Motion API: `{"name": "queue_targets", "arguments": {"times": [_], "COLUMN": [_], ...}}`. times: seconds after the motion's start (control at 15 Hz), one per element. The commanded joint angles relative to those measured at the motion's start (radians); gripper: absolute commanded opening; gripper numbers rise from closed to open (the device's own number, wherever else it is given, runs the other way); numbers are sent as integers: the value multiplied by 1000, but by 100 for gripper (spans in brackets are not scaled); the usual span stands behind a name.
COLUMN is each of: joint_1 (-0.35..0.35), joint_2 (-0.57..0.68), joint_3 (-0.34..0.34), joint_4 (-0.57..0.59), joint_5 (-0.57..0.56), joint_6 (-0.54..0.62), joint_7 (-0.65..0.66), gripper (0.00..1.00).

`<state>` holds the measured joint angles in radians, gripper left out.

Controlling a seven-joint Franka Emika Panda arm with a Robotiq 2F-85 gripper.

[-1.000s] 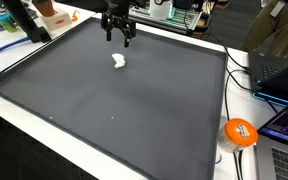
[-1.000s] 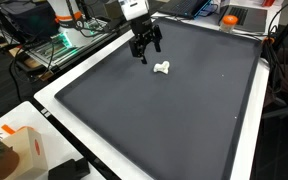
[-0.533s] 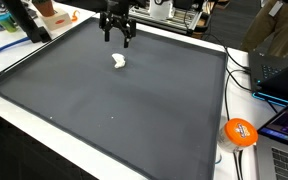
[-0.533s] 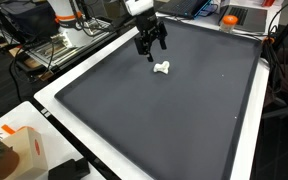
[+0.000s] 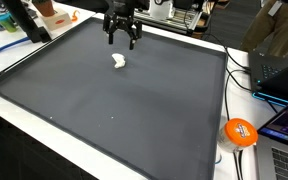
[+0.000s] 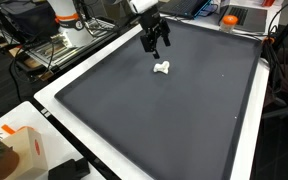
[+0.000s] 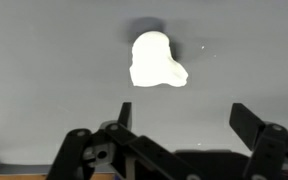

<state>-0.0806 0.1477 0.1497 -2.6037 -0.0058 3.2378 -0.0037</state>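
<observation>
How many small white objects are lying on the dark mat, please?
1. The small white object lies on the dark mat away from the edges, close to the open gripper but apart from it. Nothing seems hidden.

Matt charcoal mat (image 5: 134, 110) with a fine, slightly rubbery look, smooth white surface (image 6: 69, 78) edging it, small white lump (image 7: 156, 62) matt and smooth (plastic or putty, hard to tell), hand (image 7: 184, 115) in dull black plastic, glossy orange round thing (image 5: 240, 131)

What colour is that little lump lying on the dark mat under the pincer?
The lump is plain white, with no pattern. It shows best in the wrist view, against the dark grey mat.
</observation>
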Motion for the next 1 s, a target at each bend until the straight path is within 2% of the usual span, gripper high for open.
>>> {"name": "queue_targets", "arguments": {"times": [0.0,0.47,0.53,0.93], "joint_1": [-103,-267,-201,-206], "joint_2": [32,88,68,75], "joint_3": [102,214,167,171], "joint_4": [-16,-32,-18,-11], "joint_5": [-12,-107,-65,-69], "joint_6": [76,164,130,133], "joint_7": [-13,21,2,2], "gripper": [100,100,100,100]}}
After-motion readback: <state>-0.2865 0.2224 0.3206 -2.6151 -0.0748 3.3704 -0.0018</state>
